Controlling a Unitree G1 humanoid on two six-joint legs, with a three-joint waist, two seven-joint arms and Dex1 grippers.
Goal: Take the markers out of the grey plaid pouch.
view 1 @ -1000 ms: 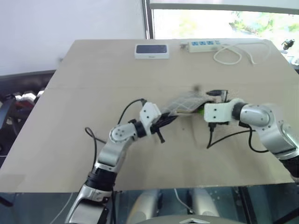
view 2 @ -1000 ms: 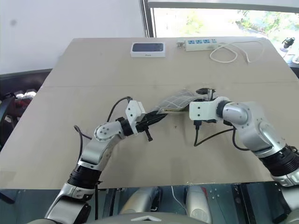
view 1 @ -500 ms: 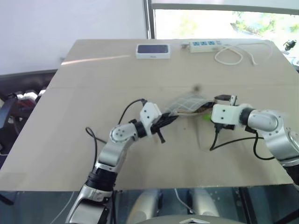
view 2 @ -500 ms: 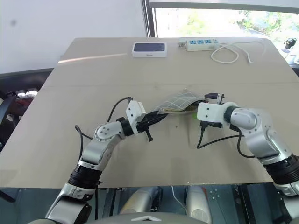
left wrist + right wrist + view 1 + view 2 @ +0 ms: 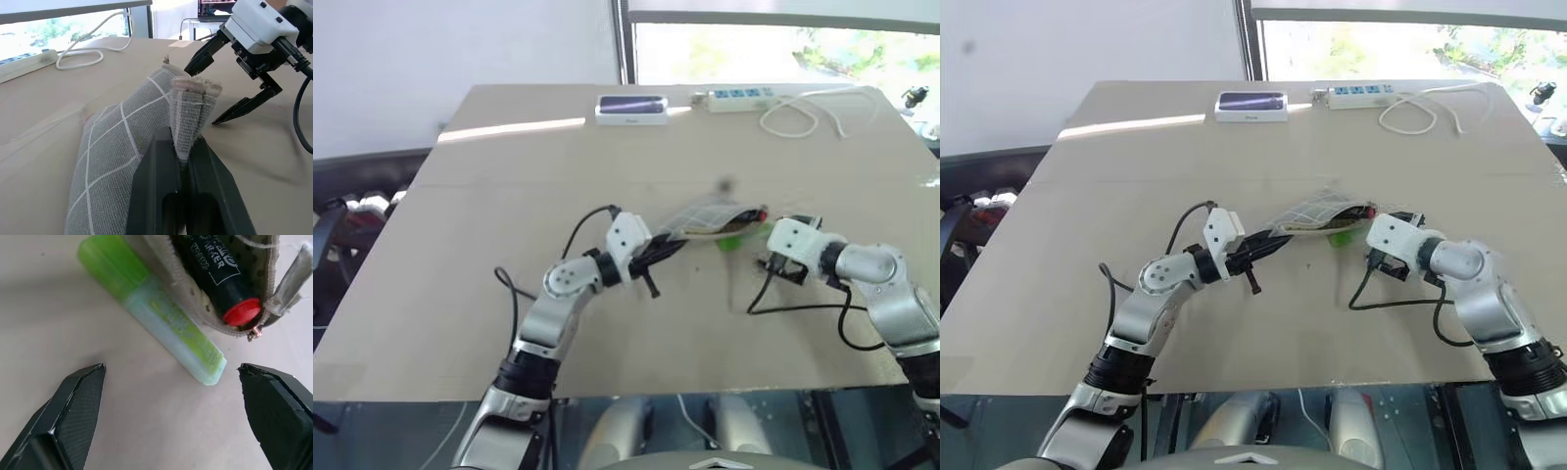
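Note:
The grey plaid pouch (image 5: 705,215) lies mid-table, and my left gripper (image 5: 183,149) is shut on its near fabric end. At the mouth, a dark marker with a red end (image 5: 242,311) sits inside the pale lining. A bright green marker (image 5: 156,318) lies flat on the table just outside the mouth (image 5: 734,239). My right gripper (image 5: 171,369) is open just short of the green marker's end, one finger to each side, touching nothing. It stands to the right of the pouch (image 5: 1383,264).
A white-framed dark device (image 5: 630,106) and a white power strip (image 5: 741,96) with a looped cord (image 5: 803,116) lie at the table's far edge. My right wrist's black cable (image 5: 793,305) trails over the tan table (image 5: 509,176) near the front.
My right gripper has drawn back to the right and lower, rolling as it went, away from the pouch mouth. The green marker and the red end now show uncovered. The left gripper kept still.

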